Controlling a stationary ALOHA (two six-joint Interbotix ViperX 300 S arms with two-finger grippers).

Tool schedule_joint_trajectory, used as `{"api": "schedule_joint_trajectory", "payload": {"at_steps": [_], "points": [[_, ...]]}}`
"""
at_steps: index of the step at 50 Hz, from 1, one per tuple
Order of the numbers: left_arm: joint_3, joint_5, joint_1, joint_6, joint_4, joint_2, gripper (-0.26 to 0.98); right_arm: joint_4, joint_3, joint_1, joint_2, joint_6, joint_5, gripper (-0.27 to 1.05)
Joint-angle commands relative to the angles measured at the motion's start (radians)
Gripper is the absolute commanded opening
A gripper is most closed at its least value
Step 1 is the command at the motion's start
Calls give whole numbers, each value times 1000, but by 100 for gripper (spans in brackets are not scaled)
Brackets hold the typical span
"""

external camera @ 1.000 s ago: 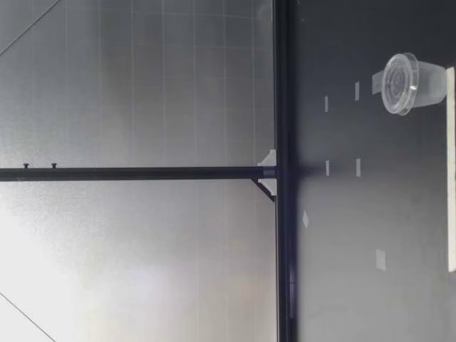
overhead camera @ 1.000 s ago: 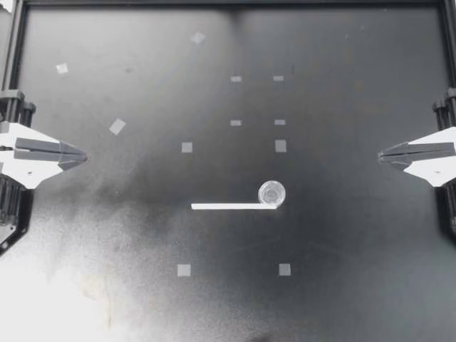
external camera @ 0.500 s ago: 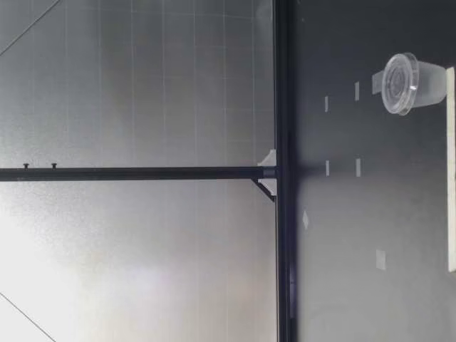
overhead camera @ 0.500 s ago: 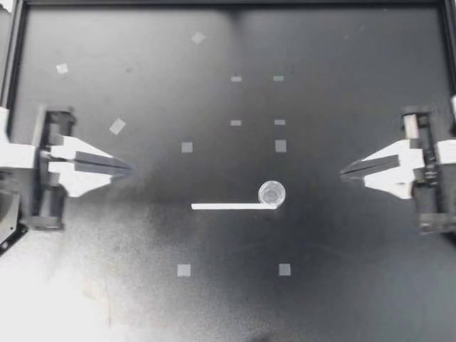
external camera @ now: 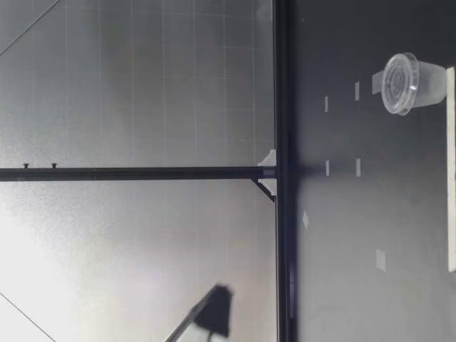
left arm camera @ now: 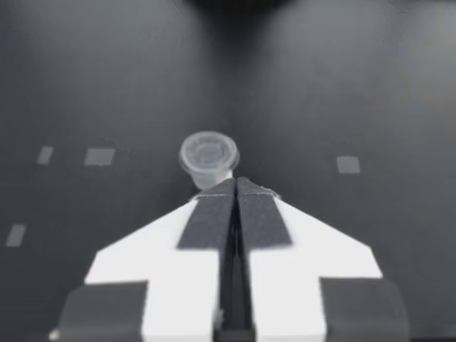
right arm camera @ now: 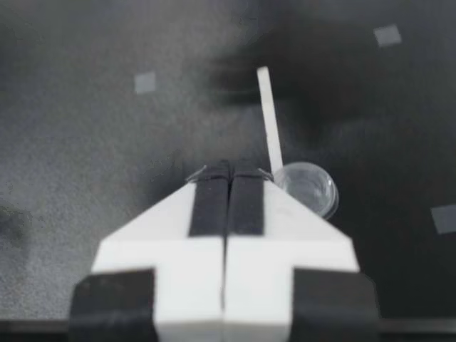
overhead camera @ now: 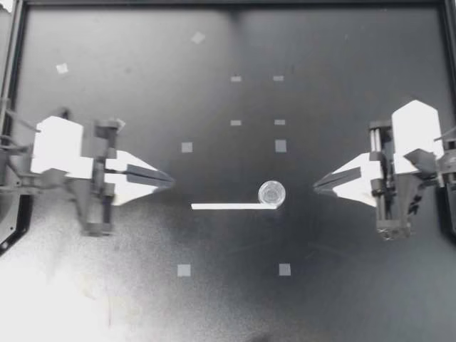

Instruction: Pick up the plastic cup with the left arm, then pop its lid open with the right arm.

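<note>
Both sets of my fingers are pressed together with nothing between them. My left gripper (overhead camera: 171,180) and my right gripper (overhead camera: 316,187) face each other over the black table (overhead camera: 342,285). The small clear plastic cup (overhead camera: 271,192) stands between them, near my right fingertips and well apart from my left ones. In the left wrist view the cup (left arm camera: 208,154) is straight ahead of my tips; in the right wrist view it (right arm camera: 308,187) sits just ahead and slightly to one side. I judge it very light, thin-walled and slick, easy to dent or tip, so I would pinch it gently across its wall, below the wider rim. It stands upright, its axis vertical and its rim upward, as the low view (external camera: 410,83) shows. The white strip (overhead camera: 226,206) lies flat, with one end at the cup's foot and its long axis running toward my left fingers. It looks thin and hard to lift off the surface.
</note>
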Motion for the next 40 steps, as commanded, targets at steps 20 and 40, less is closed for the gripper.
{"api": "schedule_joint_trajectory", "payload": {"at_steps": [20,40], "points": [[-118,-49,2,-5,-8,219,39,3,-29,5,140,32,-114,-16],[-186,-66,5,-3,-11,357,48,3,-51,5,247,57,-153,-16]]}}
